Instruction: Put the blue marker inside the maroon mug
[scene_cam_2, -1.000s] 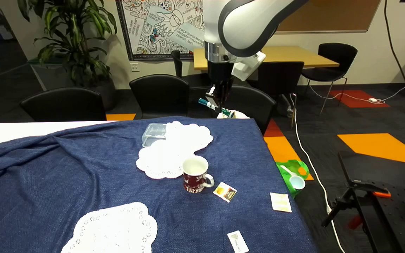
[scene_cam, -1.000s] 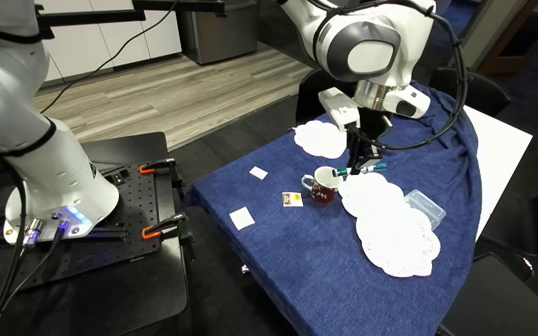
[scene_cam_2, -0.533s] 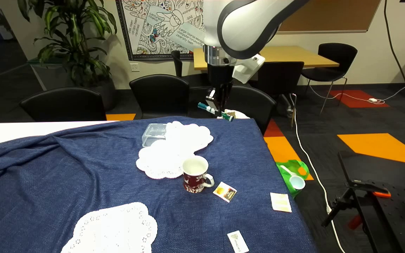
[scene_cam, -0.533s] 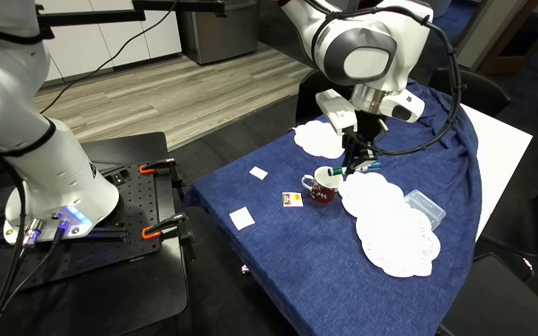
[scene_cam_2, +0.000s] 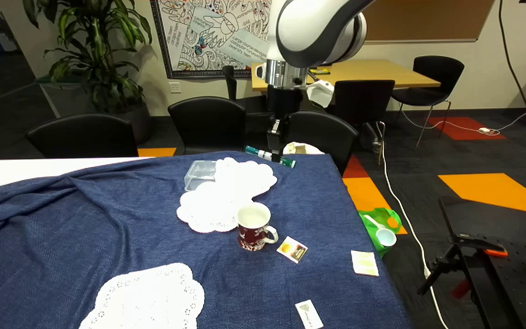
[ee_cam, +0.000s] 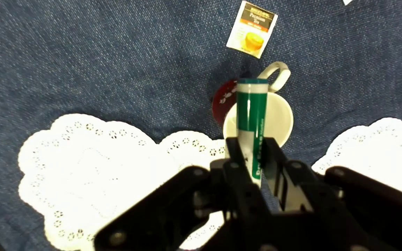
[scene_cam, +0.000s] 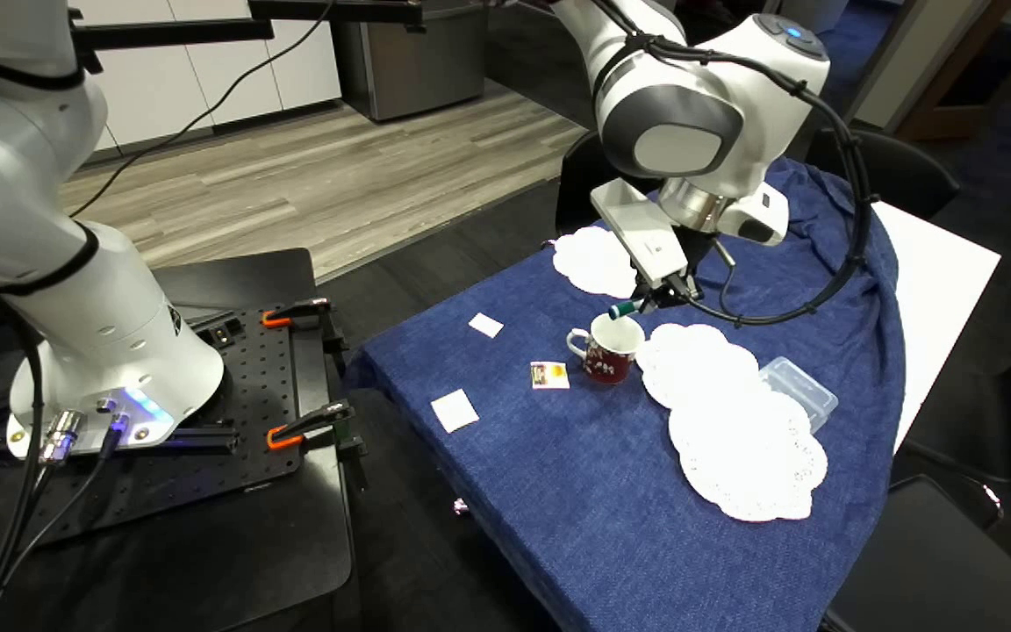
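Observation:
The marker, blue-teal and green with a white label, is in my gripper in both exterior views [scene_cam: 625, 309] [scene_cam_2: 260, 154] and in the wrist view [ee_cam: 251, 108]. My gripper [scene_cam: 665, 297] [scene_cam_2: 276, 157] [ee_cam: 251, 143] is shut on the middle of it and holds it in the air, roughly level with a slight tilt. The maroon mug [scene_cam: 608, 362] [scene_cam_2: 250, 236] stands upright on the blue cloth, white inside, handle at its side. In the wrist view the marker's end overlaps the opening of the mug [ee_cam: 280, 120]. The marker is outside the mug. In an exterior view one marker end is hidden behind the gripper.
White doilies [scene_cam: 747, 448] [scene_cam_2: 142, 299] lie beside the mug and farther off on the blue cloth. A clear plastic container [scene_cam: 799, 393] stands against them. A tea packet [scene_cam: 549, 376] lies near the mug's handle, with small white packets [scene_cam: 455, 411] [scene_cam: 486, 326] beyond.
My gripper has moved lower with the marker and the wrist has tilted. In an exterior view the marker has shifted left towards the mug's rim. The mug has not moved.

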`<state>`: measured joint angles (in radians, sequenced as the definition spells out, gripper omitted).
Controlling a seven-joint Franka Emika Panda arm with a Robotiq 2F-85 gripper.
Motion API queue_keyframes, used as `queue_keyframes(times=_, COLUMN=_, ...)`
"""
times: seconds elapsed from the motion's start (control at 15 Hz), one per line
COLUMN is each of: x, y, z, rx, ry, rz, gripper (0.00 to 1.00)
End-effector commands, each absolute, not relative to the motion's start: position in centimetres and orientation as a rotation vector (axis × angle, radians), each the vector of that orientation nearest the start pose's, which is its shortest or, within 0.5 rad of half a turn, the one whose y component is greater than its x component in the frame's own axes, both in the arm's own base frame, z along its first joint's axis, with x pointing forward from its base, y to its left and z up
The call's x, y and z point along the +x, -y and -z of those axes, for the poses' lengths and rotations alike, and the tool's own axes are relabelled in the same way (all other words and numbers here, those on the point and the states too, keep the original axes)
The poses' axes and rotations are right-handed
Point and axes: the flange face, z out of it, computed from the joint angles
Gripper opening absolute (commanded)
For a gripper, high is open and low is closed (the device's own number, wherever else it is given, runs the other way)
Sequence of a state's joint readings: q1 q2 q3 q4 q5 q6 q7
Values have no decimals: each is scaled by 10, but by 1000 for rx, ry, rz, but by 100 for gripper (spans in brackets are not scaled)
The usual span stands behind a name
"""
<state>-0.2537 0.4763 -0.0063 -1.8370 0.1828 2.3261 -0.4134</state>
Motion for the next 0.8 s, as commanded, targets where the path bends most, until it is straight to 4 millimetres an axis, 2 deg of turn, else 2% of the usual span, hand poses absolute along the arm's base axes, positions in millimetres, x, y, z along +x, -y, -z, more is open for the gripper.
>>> queue_keyframes(times=0.0, x=632, y=168, z=-271, rx=-2896, ry=222, rz=129, gripper=5)
queue_keyframes(times=0.47, x=633, y=172, z=-261, rx=-2657, ry=529, rz=165, gripper=5)
queue_keyframes(times=0.67, x=634, y=170, z=-261, rx=-2595, ry=608, rz=155, gripper=5)
queue_keyframes(times=0.73, x=629, y=170, z=-257, rx=-2647, ry=565, rz=144, gripper=5)
